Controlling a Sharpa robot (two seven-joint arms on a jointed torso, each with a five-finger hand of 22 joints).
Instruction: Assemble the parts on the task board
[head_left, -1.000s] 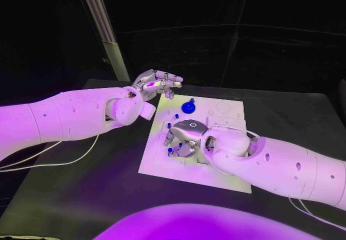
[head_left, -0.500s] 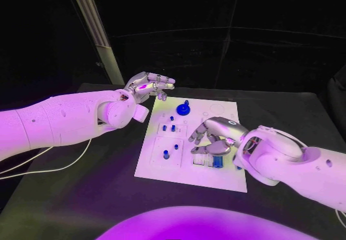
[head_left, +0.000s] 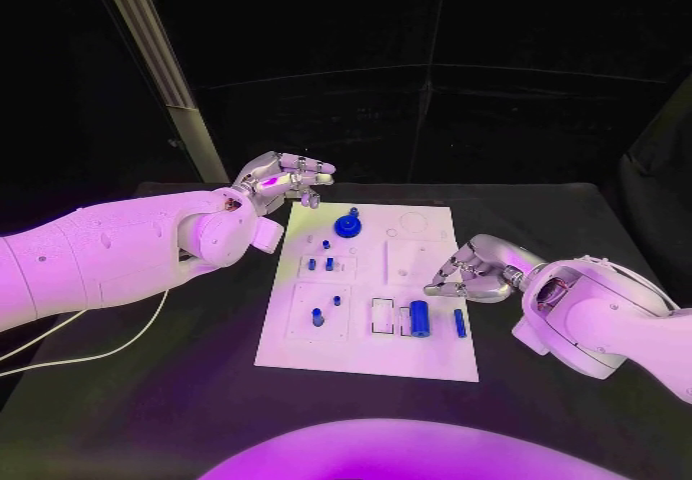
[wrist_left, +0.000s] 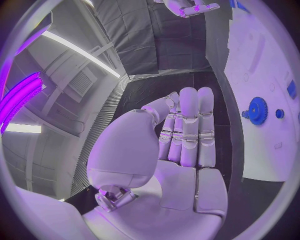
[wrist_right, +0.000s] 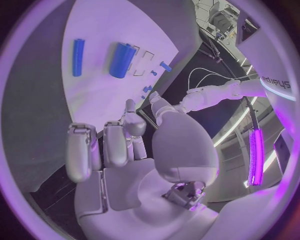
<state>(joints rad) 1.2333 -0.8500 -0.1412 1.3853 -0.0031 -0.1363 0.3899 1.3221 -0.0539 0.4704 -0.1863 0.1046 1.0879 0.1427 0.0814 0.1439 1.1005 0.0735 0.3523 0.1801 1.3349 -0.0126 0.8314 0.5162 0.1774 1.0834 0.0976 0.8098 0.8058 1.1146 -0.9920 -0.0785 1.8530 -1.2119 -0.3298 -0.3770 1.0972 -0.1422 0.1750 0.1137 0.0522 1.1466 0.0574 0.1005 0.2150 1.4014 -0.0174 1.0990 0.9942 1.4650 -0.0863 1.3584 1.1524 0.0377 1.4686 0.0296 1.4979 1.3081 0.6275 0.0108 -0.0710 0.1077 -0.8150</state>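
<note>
The white task board (head_left: 361, 345) lies mid-table. A blue gear (head_left: 348, 225) stands near its far edge, and small blue pegs (head_left: 329, 264) stand in its left half. A thick blue cylinder (head_left: 420, 318) and a thin blue pin (head_left: 459, 321) lie near its right side. My left hand (head_left: 281, 178) hovers over the far left corner, fingers stretched out, holding nothing. My right hand (head_left: 469, 272) sits at the board's right edge with its fingers curled in and nothing in them. The left wrist view has the gear (wrist_left: 257, 110) beyond the straight fingers (wrist_left: 187, 125). The right wrist view has the cylinder (wrist_right: 122, 60) and pin (wrist_right: 77, 57).
A pale upright post (head_left: 176, 100) rises behind the table's far left. A white cable (head_left: 101, 345) runs across the black table under my left arm. Bare black table surrounds the board on all sides.
My right hand has drawn back from over the board's middle to its right edge, uncovering the cylinder and the pin. The camera has shifted. My left hand stays by the far left corner.
</note>
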